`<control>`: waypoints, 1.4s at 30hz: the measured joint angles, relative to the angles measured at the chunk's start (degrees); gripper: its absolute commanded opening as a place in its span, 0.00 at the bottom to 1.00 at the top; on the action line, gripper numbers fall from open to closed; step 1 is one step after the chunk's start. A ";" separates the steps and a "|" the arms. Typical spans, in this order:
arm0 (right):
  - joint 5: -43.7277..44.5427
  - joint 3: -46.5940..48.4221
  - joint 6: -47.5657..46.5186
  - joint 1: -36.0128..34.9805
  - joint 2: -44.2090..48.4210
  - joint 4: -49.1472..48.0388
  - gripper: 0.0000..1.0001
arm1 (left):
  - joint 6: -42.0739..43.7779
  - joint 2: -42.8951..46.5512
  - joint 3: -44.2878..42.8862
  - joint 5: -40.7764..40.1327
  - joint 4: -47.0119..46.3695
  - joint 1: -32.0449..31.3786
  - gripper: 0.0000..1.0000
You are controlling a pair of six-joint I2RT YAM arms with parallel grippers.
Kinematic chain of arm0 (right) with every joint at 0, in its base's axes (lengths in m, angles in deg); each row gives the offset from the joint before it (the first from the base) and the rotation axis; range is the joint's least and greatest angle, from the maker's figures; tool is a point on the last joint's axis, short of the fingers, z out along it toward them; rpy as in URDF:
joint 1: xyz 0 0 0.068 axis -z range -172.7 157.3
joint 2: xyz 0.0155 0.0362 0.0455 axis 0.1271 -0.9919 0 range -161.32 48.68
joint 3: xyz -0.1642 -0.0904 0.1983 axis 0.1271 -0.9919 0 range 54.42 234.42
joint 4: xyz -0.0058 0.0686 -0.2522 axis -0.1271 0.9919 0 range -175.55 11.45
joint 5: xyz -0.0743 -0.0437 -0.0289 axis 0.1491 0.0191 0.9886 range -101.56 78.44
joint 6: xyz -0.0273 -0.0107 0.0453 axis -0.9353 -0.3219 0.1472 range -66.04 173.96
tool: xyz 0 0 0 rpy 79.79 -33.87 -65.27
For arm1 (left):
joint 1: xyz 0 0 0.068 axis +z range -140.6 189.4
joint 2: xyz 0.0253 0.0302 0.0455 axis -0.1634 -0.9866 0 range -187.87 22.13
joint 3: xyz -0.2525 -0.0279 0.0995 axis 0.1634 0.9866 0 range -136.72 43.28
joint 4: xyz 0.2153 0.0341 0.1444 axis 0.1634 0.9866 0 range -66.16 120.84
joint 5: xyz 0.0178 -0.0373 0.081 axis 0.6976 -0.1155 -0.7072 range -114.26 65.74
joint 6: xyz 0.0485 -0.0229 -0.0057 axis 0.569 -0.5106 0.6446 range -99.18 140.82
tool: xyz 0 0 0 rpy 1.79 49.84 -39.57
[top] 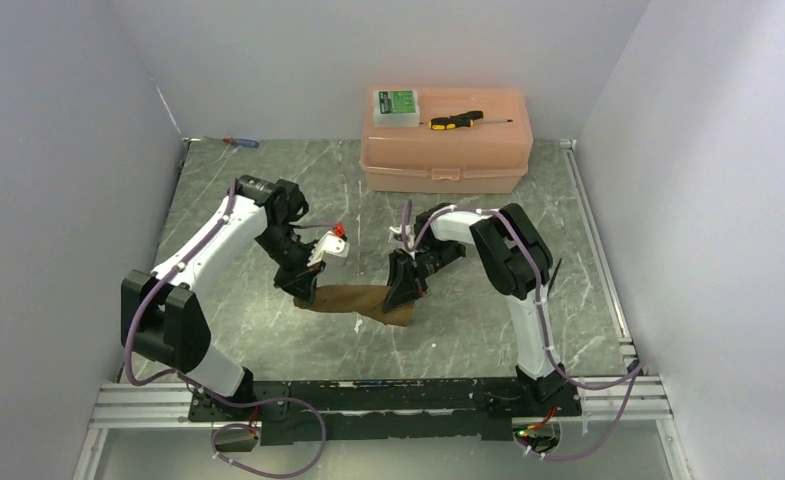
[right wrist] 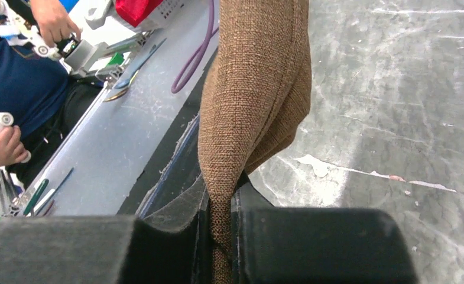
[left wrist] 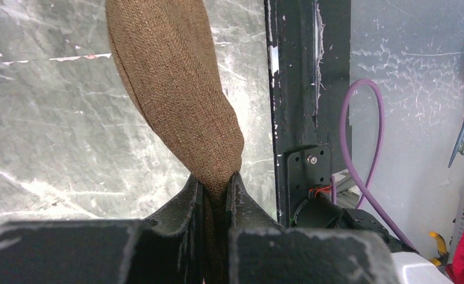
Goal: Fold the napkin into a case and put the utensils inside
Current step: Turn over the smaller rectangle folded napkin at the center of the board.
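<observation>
Napkin (top: 353, 300) | pinched at left end by left gripper (left wrist: 216, 190), right end by right gripper (right wrist: 220, 198) | lifted mid-table | case unformed | utensils unseen, not inserted

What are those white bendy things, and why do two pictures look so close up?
They are two robot arms fixed to the table's near edge. One picture looks down from above. The other two come from small cameras on each arm's wrist, so everything there looks huge. The left gripper and the right gripper each pinch one end of a brown napkin, which hangs between them. At the back is a pink box with a screwdriver and a small green case on top.
</observation>
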 measured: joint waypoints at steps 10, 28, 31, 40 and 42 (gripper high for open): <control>-0.55 -8.70 -3.93 2.86 2.03 1.92 1.00 | -4.85 -3.87 4.94 2.51 -6.54 -0.24 0.03; -0.39 -2.34 0.66 17.66 5.88 3.34 1.00 | -7.34 -26.29 5.03 3.21 -12.57 5.51 0.03; -0.50 4.13 3.39 17.53 4.79 3.30 1.00 | -8.63 -28.68 2.69 3.37 -12.44 6.21 0.03; -0.24 30.49 19.63 16.44 -4.17 3.65 1.00 | -12.66 -35.56 -1.92 6.01 -9.22 9.38 0.03; -0.09 37.35 25.31 16.41 -6.29 3.67 1.00 | -14.01 -36.74 -2.43 6.58 -8.85 9.84 0.04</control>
